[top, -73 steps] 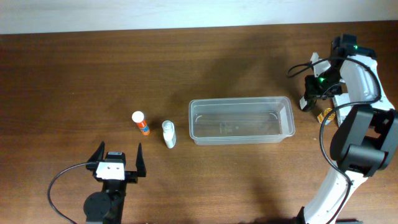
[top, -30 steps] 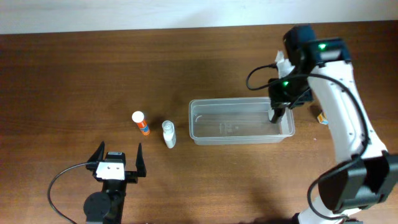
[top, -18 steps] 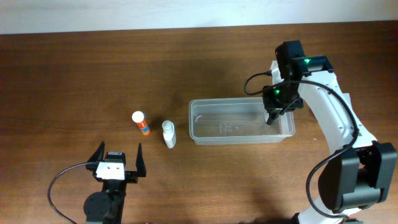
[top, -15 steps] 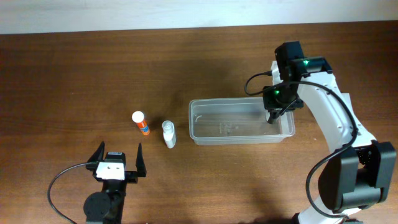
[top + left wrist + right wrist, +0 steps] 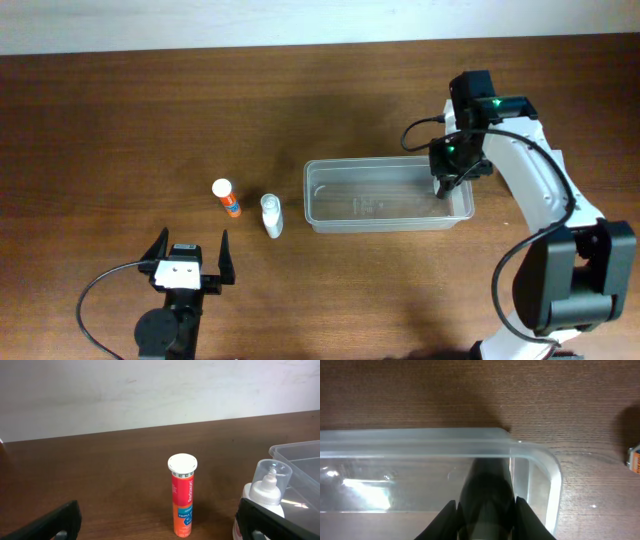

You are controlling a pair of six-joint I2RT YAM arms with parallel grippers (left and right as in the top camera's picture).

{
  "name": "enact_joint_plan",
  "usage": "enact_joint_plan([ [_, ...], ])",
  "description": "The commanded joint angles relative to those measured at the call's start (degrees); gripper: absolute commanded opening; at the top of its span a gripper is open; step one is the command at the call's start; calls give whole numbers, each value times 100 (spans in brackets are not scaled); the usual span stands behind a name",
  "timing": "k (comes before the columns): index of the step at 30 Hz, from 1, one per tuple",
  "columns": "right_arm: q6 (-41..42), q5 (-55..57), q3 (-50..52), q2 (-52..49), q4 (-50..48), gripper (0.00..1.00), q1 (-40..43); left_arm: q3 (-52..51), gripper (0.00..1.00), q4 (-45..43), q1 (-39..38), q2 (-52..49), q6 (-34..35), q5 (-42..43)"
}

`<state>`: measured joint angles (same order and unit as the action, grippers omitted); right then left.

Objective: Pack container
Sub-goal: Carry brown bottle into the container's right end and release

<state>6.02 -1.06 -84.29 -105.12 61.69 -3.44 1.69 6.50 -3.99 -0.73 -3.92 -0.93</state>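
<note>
The container (image 5: 385, 196) — clear plastic, rectangular (rounded corners, rimmed) — sits upright, open-topped, long side left-to-right.

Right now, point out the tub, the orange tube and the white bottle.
tub (image 5: 385, 161), overhead view, far rim.
orange tube (image 5: 183, 495), left wrist view, label.
white bottle (image 5: 272, 216), overhead view, body.

the orange tube (image 5: 182, 497) carries a blurred vertical brand word and, below it, "triple"

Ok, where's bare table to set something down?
Bare wood: far strip beyond the container, and near stretch from the left fingers to the right arm. Crowded: orange tube and white bottle left of the container; right fingers inside its right end.
</note>
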Motion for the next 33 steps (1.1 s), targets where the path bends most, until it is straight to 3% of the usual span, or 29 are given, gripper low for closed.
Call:
enact_joint_plan([
  [1,50,-26,50,-118,-46,27,9,-26,99,0,42,44,-90,-20],
  [27,37,-275,562,-240,-772,27,11,-26,99,0,42,44,-90,-20],
  [30,22,-271,562,-240,-879,34,11,-26,99,0,42,44,-90,-20],
  [33,-17,-59,560,-238,-881,35,15,-26,99,0,42,44,-90,-20],
])
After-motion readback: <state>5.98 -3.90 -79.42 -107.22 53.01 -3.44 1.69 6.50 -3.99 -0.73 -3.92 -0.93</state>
